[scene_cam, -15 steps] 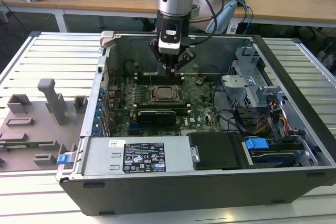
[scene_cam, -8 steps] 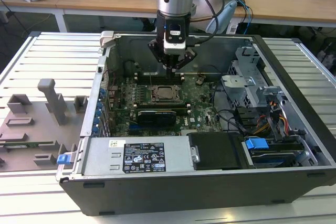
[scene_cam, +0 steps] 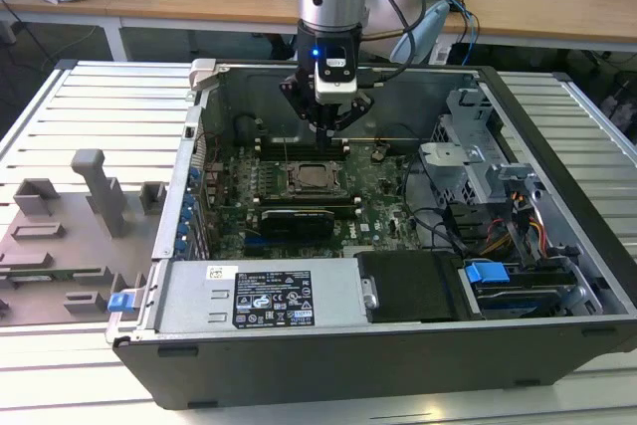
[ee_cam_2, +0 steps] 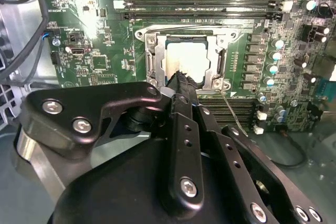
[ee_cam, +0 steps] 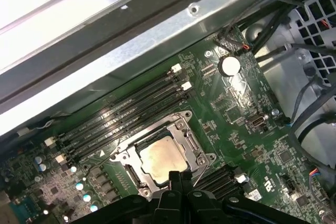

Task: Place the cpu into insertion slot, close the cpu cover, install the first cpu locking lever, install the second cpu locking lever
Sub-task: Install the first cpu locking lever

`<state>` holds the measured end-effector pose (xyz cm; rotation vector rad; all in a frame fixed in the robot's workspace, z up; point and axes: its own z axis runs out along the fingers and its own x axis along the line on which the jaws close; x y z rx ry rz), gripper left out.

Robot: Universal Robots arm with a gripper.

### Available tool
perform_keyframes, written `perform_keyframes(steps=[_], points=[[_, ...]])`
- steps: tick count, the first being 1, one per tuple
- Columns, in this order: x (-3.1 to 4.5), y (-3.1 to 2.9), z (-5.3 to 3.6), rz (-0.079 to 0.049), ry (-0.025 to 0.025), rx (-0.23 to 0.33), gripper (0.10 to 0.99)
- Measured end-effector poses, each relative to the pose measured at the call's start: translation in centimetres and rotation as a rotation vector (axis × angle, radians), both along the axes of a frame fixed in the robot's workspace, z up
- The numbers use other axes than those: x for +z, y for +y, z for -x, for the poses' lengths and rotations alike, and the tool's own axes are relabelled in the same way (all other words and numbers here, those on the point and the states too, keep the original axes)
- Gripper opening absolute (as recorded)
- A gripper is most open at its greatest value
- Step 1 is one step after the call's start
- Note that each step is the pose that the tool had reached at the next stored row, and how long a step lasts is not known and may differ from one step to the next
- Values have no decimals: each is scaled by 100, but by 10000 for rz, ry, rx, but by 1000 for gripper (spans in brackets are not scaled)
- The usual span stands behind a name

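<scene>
gripper (ee_cam_2: pixel 181 76) hides cpu (ee_cam_2: pixel 188 56) edge | cpu cover (ee_cam_2: pixel 219 64) seemingly down

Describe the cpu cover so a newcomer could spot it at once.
In the open computer case, look to the green motherboard beneath the gripper. Between two banks of long black memory slots sits the cpu cover: the only square silver metal frame, its window showing the pale face of the cpu.

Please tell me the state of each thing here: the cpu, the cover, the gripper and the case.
cpu: seated flat, metal face up.
cover: down, framing the cpu.
gripper: shut, tips by the cover's edge.
case: lying on its side, open on top.
</scene>
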<state>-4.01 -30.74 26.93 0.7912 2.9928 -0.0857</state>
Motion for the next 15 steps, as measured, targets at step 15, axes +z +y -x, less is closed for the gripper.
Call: perform_keyframes(steps=[15], points=[[0,0,0,0,0,1793,106]])
